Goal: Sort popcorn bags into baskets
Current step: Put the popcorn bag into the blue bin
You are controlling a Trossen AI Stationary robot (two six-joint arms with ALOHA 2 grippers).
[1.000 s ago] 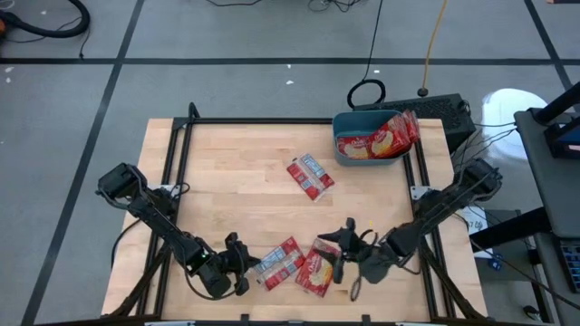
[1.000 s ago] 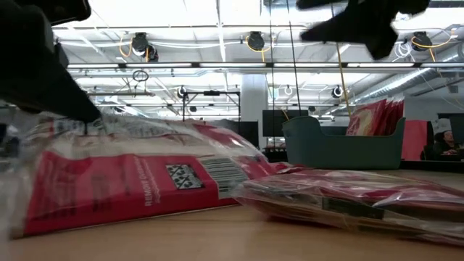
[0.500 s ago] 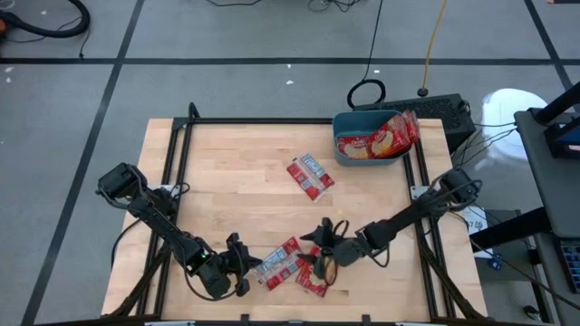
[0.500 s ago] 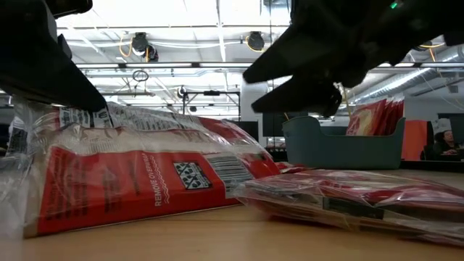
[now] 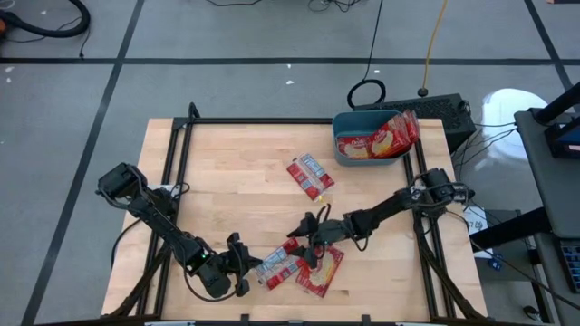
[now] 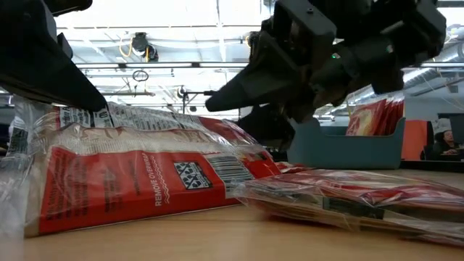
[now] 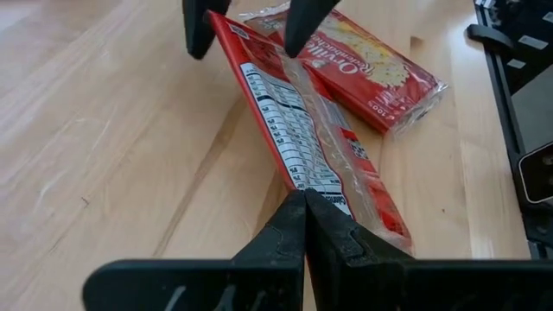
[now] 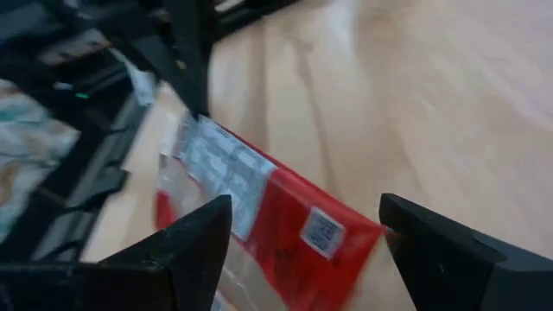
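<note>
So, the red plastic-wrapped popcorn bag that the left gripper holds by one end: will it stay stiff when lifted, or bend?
The red plastic-wrapped popcorn bag probably sags somewhat: pinched at one end by the left gripper, its loose crinkled wrap already bulges. It looks flat and light, and the glossy film may be slippery.

— How is the left arm being held?
— It is being stretched from the table's left edge toward the near edge, with the left gripper [image 5: 243, 269] being kept low and its fingers [image 7: 333, 233] being pressed together on a bag's edge.

— And the right arm?
— It is being extended from the right edge toward the table's middle, with the right gripper [image 5: 306, 243] being held wide open, its fingers [image 8: 186, 250] being spread apart.
</note>
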